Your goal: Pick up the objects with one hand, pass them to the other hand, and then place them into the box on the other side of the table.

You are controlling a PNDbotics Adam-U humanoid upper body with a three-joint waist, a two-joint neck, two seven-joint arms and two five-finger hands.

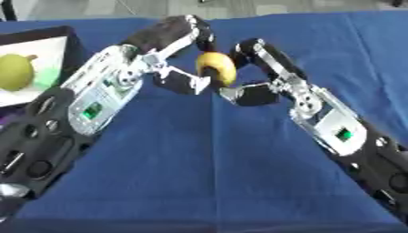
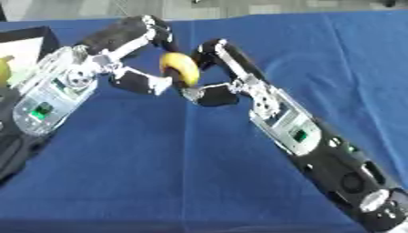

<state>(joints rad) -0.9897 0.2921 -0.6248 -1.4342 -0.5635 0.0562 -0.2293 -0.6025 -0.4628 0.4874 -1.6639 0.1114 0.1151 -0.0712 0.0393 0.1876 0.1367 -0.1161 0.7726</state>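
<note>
- A yellow round object [image 1: 216,67], fruit-like in shape, sits in the air above the blue surface [image 1: 207,168], raised clear of the cloth, with both hands meeting on it.
- The left hand [image 1: 171,43] comes to the yellow object from its left side; its fingers [image 1: 195,27] curl over the top and its thumb [image 1: 181,83] comes up underneath, so the hand is closed round the object.
- The right hand [image 2: 231,68] comes to the same object from its right side; its fingers [image 2: 209,49] bend toward the object's upper right edge and its thumb [image 2: 209,95] lies just below it.
- The right hand's fingers look to be touching the object, but I cannot tell whether they actually grip it or only rest against it.
- Both forearms slant away from the yellow object toward the lower corners, the left arm to the lower left, the right arm to the lower right, forming a peak with the object at the top.
- Well to the left of the yellow object, at the surface's left edge, stands a black-rimmed box [image 1: 70,34] with a white floor.
- Inside that box lies a yellow-green pear-shaped fruit [image 1: 16,71], with a small patch of green just beside it toward the yellow object.
- Beyond the yellow object, past the far edge of the surface, a pale floor shows.
</note>
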